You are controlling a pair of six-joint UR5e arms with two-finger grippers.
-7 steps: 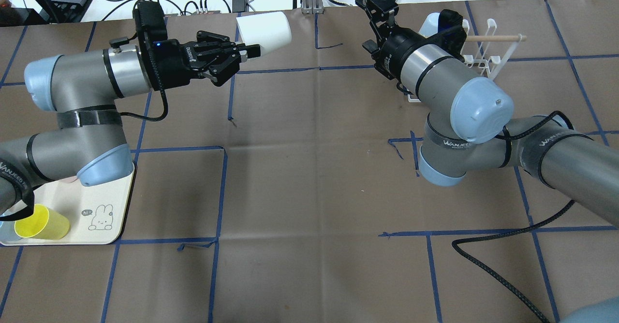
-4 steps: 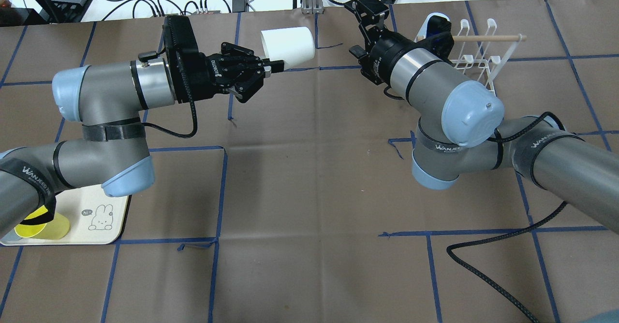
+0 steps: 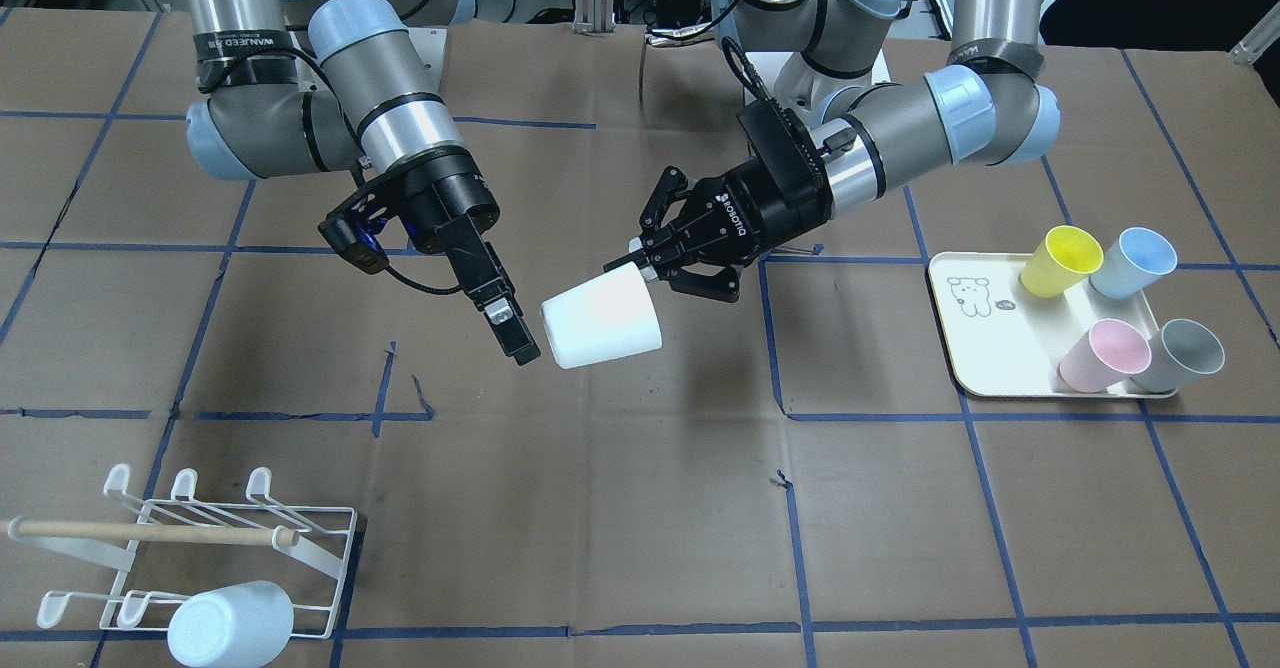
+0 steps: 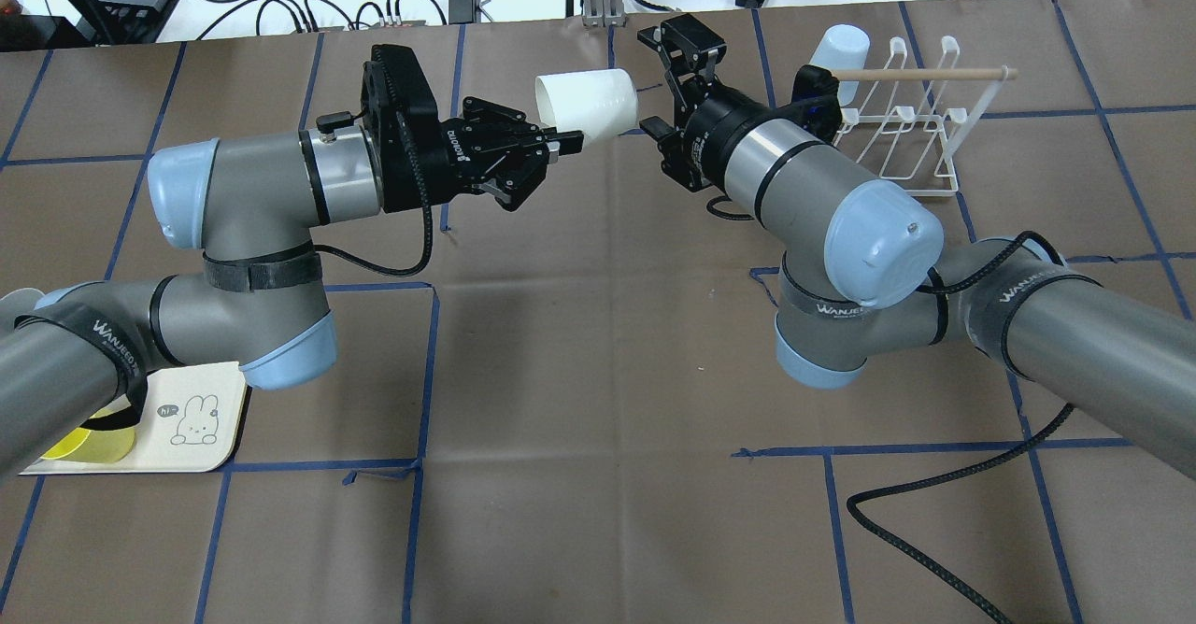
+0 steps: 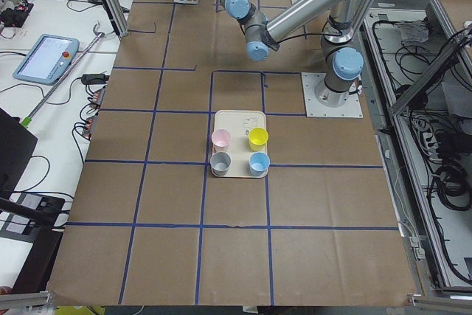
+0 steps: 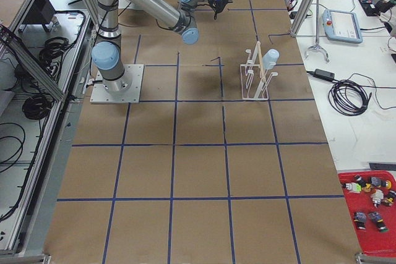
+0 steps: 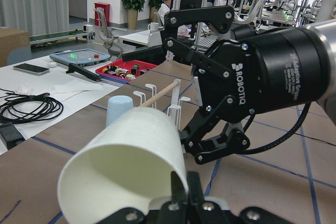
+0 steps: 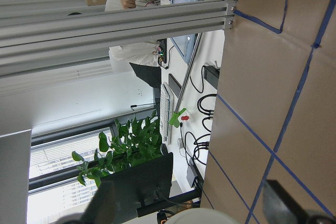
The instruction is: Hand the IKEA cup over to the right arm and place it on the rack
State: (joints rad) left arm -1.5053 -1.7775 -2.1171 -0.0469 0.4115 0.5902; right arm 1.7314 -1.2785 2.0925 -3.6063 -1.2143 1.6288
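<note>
A white IKEA cup (image 4: 589, 99) hangs on its side above the table, base toward the right arm (image 4: 794, 176). My left gripper (image 4: 563, 143) is shut on its rim; the left wrist view shows the fingers (image 7: 181, 190) pinching the rim of the cup (image 7: 126, 161). My right gripper (image 4: 668, 82) stands open at the cup's base. In the right wrist view its fingertips (image 8: 281, 205) flank the cup's base (image 8: 199, 216). From the front, one right finger (image 3: 497, 306) sits just beside the cup (image 3: 600, 320). The white wire rack (image 4: 911, 124) stands behind the right arm.
A pale blue cup (image 4: 836, 45) rests upturned on the rack (image 3: 200, 538). A cream tray (image 3: 985, 348) holds several coloured cups at the robot's left. A black cable (image 4: 934, 531) loops across the table at the right. Cables and gear lie beyond the far edge.
The left arm has carried the white cup rightward toward the table's middle. The right arm has swung left, away from the rack, and its open gripper now meets the cup's base.
</note>
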